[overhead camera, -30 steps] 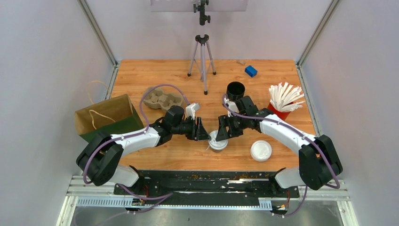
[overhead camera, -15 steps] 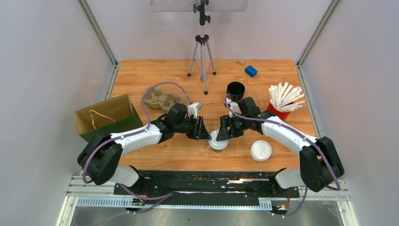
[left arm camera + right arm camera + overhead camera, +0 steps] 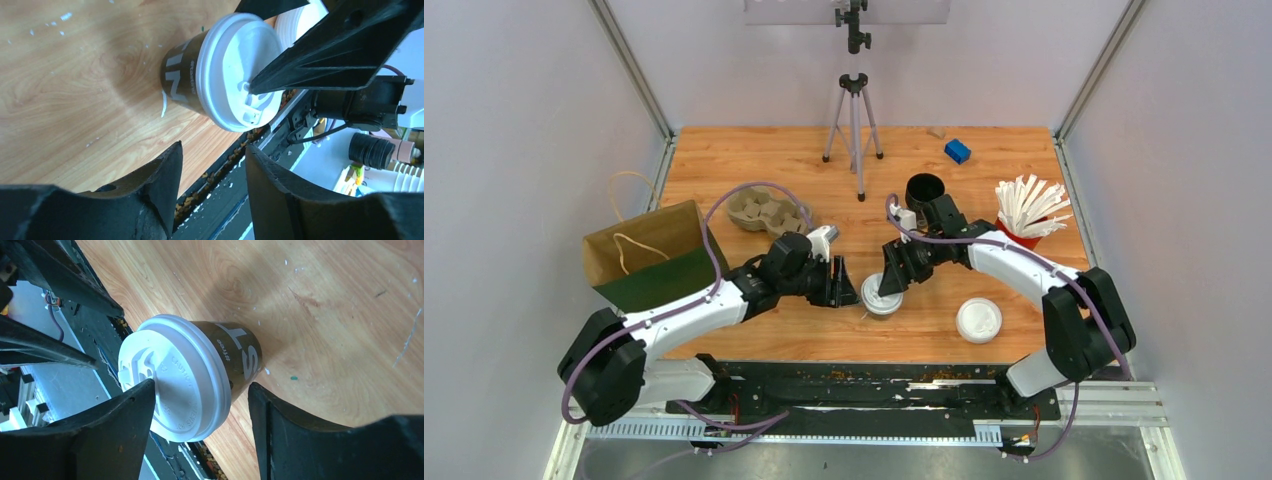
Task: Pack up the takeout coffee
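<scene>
One takeout coffee (image 3: 881, 297), a dark cup with a white lid, stands upright near the table's front edge between the two grippers. My left gripper (image 3: 846, 287) is just left of it, open, with nothing between its fingers (image 3: 165, 175); the cup (image 3: 220, 75) lies a little beyond them. My right gripper (image 3: 892, 280) is open at the cup's right side. In the right wrist view one finger (image 3: 125, 415) overlaps the lid (image 3: 172, 390) and the other stands apart from the cup's wall (image 3: 240, 362). In the left wrist view a right fingertip (image 3: 255, 85) rests at the lid's top.
A loose white lid (image 3: 978, 320) lies right of the cup. A black cup stack (image 3: 924, 190) and a red holder of white sticks (image 3: 1024, 215) stand behind the right arm. A cardboard carrier (image 3: 769, 212), a paper bag (image 3: 649, 255), a tripod (image 3: 855, 130) and a blue block (image 3: 957, 151) are further off.
The left arm has swung back to the left and its gripper has drawn slightly away from the cup. The right gripper has shifted a little left over the lid.
</scene>
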Robot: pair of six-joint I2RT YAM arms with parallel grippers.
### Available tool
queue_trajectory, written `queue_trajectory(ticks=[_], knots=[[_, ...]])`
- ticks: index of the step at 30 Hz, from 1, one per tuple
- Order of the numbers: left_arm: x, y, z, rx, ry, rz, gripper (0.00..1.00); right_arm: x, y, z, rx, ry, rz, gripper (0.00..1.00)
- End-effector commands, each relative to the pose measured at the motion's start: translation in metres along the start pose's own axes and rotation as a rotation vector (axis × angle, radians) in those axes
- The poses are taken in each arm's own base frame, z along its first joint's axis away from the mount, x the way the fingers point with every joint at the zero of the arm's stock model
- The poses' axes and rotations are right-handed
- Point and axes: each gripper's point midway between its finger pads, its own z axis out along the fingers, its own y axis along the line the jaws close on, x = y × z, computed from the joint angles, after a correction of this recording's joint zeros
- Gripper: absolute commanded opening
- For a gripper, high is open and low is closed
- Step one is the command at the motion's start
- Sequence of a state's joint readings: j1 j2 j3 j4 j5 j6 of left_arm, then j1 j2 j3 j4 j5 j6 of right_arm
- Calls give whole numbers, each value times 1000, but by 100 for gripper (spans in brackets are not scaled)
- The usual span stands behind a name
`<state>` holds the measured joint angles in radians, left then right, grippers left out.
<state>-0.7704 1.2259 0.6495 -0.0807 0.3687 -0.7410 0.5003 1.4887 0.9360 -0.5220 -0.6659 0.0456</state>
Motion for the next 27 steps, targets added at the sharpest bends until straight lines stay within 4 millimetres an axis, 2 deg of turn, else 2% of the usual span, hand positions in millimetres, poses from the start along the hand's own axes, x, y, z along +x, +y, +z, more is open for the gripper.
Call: queue_trajectory(ticks=[1,6,12,20,27], knots=[[-45,-23,-15,12,-160,94,59,-15,8,-3,-57,-3,-126,70],[-71,-25,-18,2,-177,139,60,-27,11,-13,-31,-22,-148,79],[-82,-25,-15,1,-153,204,60,-36,12,-22,11,-29,-104,84],[-74,-29,0,68,-35,305,62,-27,11,-37,137,-65,191,73],[-66,-21,17,87,49,341,62,-9,11,-56,228,-226,407,73]])
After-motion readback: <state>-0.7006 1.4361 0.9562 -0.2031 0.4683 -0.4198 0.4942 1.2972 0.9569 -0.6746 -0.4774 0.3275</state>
